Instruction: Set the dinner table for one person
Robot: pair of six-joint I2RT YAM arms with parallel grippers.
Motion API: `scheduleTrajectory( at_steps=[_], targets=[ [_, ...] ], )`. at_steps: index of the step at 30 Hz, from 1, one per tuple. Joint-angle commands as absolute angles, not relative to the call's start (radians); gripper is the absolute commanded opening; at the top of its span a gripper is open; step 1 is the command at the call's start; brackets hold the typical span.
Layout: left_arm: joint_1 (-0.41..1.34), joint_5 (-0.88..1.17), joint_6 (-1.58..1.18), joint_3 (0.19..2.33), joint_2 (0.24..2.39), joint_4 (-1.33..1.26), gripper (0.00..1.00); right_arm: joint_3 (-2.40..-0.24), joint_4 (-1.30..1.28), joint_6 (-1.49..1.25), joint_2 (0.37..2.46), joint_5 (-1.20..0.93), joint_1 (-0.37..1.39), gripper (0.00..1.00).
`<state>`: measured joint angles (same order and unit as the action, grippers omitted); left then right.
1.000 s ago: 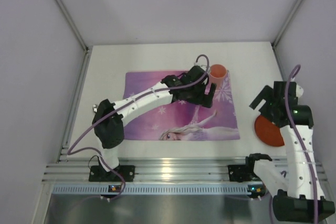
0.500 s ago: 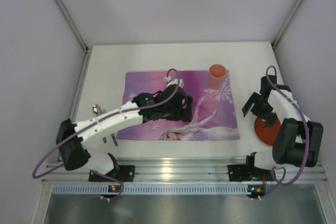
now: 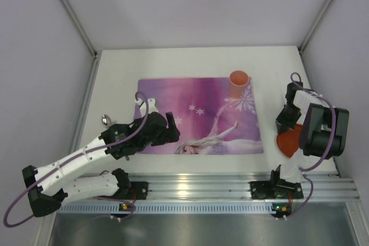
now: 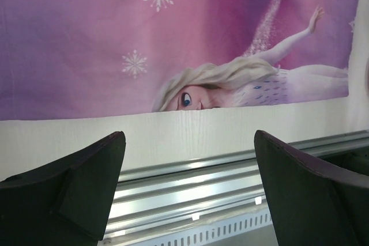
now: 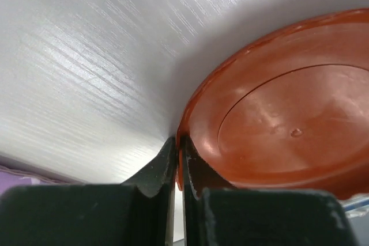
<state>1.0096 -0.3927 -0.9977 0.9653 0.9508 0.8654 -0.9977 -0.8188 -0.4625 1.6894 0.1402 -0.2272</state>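
A purple princess placemat [image 3: 196,108] lies in the middle of the white dinner table [image 3: 115,79], with an orange cup [image 3: 238,84] upright on its far right corner. Right of the mat is an orange-red plate [image 3: 288,142]. My right gripper [image 3: 285,126] is shut on the plate's left rim; in the right wrist view the rim [image 5: 187,142] sits pinched between the fingers of that gripper [image 5: 180,145]. My left gripper [image 3: 171,126] hovers open and empty over the mat's near edge [image 4: 86,38]; in the left wrist view this gripper [image 4: 188,136] has bare table between its jaws.
A metal utensil [image 3: 106,120] lies on the table left of the mat, partly hidden by the left arm. A ribbed aluminium rail [image 3: 190,187] runs along the near edge. Grey walls close in the left, far and right sides.
The left arm drew back from beside the cup to the mat's near-left edge, still open. The right gripper came down and shut on the plate's rim.
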Motion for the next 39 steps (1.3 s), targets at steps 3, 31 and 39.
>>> scheduleTrajectory(
  at_steps=[3, 31, 39],
  targets=[
    [1.011, -0.492, -1.011, 0.956, 0.939, 0.891, 0.99, -0.988, -0.749, -0.489, 1.747, 0.164, -0.187, 0.00],
    [0.591, -0.474, -0.756, 1.292, 0.977, 1.143, 0.99, -2.226, -1.177, -0.667, 1.969, 0.315, 0.886, 0.00],
    [0.586, -0.479, -0.905, 1.183, 0.920, 1.324, 0.99, -2.165, -1.105, -0.623, 2.161, 0.268, 0.900, 0.00]
  ],
)
